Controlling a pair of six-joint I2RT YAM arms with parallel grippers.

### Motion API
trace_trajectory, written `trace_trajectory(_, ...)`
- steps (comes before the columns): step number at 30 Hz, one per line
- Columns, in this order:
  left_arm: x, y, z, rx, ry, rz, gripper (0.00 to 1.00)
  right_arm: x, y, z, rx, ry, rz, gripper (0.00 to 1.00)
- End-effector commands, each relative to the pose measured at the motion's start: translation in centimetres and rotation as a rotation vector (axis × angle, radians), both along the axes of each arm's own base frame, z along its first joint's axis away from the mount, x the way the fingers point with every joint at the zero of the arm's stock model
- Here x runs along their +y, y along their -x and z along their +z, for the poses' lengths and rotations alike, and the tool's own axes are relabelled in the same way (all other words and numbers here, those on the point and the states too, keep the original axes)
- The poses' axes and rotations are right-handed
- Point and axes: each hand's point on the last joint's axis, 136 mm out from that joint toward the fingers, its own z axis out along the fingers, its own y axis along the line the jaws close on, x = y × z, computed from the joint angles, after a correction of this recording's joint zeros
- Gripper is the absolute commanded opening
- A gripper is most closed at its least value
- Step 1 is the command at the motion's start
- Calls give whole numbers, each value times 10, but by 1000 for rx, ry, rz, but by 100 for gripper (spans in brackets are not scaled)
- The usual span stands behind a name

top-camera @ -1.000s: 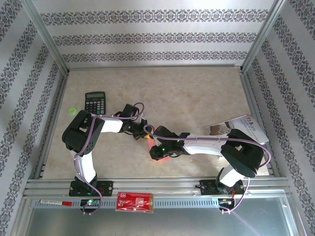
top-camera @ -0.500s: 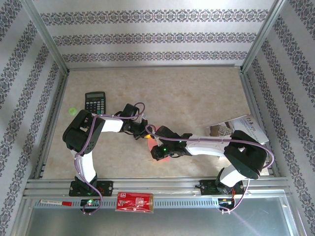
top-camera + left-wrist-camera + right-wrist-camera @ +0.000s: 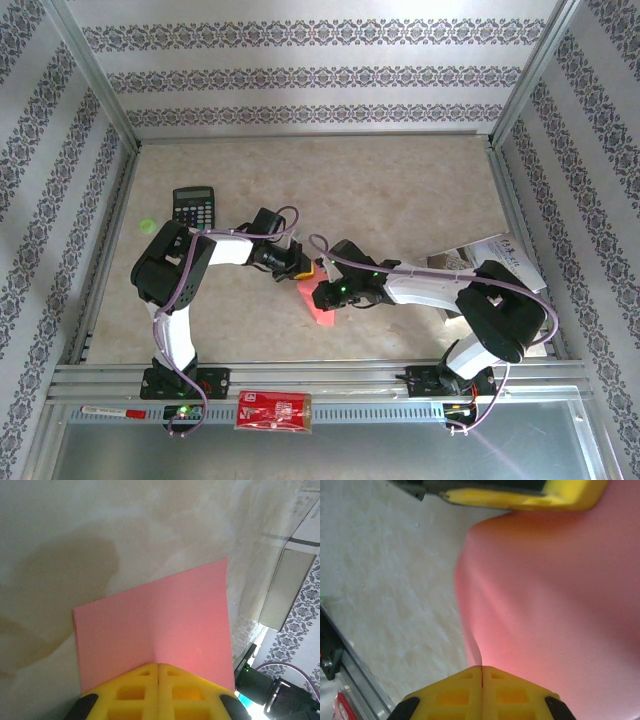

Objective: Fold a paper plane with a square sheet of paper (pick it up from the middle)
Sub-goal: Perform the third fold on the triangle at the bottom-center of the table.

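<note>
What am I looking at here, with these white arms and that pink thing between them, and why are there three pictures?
These are two robot arms bolted to the near edge of a table. One picture looks down from above. The other two come from a small camera on each wrist, so yellow fingers show at the bottom. The left gripper and the right gripper are both shut on a pink-red sheet of paper, each pinching its own side. Also on the table are a black calculator, a white printed leaflet and a small green object. A red packet lies by the arms' bases.
</note>
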Motion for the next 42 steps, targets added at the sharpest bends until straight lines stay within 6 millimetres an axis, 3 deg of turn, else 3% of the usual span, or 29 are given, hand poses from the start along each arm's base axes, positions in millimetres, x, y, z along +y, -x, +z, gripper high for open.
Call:
trace_trajectory(1,11,15,-24,63,-92,-15,2,7,1,9,10,-45,56,2)
trace_trajectory(19,12,13,-19,48,-112,-18,3,12,13,27,-3,-105,160,5)
trace_trajectory(26,10,9,-4,21,-88,-10,6,-1,13,25,-6,-59,169,5)
trace_trajectory(34,-2,-1,34,-40,-3,-7,11,-6,11,21,-3,-50,160,3)
trace_trajectory(42,0,1,17,-15,-48,-45,12,-3,6,25,-5,-66,177,3)
